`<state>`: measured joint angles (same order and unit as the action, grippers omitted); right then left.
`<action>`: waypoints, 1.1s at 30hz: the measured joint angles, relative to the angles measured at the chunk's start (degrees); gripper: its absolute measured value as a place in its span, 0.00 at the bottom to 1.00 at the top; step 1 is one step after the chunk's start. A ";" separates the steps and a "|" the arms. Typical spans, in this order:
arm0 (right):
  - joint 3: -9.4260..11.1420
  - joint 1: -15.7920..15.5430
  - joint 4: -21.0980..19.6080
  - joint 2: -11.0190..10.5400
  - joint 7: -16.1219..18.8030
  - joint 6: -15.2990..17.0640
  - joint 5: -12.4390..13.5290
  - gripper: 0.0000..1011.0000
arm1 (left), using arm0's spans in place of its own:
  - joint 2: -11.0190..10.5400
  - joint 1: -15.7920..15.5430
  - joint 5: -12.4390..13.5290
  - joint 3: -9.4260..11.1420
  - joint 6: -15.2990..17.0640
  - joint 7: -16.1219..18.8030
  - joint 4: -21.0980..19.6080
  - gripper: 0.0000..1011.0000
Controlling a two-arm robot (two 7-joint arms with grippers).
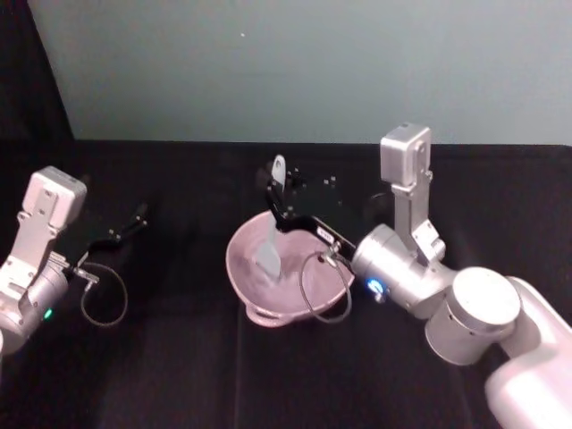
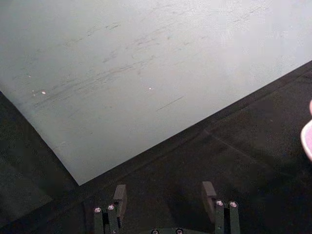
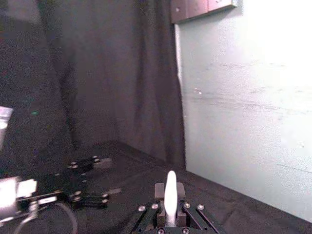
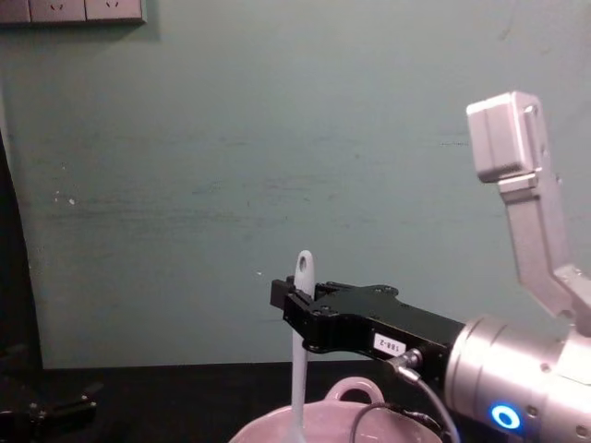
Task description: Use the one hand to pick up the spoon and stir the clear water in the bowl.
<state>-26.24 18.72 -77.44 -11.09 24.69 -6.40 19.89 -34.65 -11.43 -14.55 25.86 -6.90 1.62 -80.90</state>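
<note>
right gripper (image 4: 294, 309): black, two-fingered, silver wrist; jaws clamped on the spoon's handle, above the bowl
spoon (image 4: 300, 369): slim white plastic, upright; holed end above the fingers, flat head down inside the bowl
bowl (image 1: 239, 268): pale pink, wavy rim, small loop handle; mid-table, lower part cut off in chest view
clear water: cannot be told from the pink inside
left gripper (image 2: 165, 191): parked at the table's left, well apart from the bowl; jaws apart, holding nothing
table (image 1: 179, 375): matte black, bare around the bowl
</note>
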 joint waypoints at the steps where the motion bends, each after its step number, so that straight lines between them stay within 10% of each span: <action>1: 0.00 0.33 0.57 0.23 -0.18 -0.28 -0.13 0.12 | 0.00 0.00 0.00 0.00 0.00 0.00 0.00 1.00; 15: 3.01 2.79 5.83 1.71 -4.01 -4.63 -4.16 0.12 | 0.00 0.00 0.00 0.00 0.00 0.00 0.00 1.00; 33: 7.54 -4.50 -8.42 -2.81 -2.52 0.61 0.55 0.12 | 0.00 0.00 0.00 0.00 0.00 0.00 0.00 1.00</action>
<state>-18.70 14.22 -85.86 -13.90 22.18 -5.78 20.45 -34.65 -11.43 -14.55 25.86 -6.90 1.62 -80.90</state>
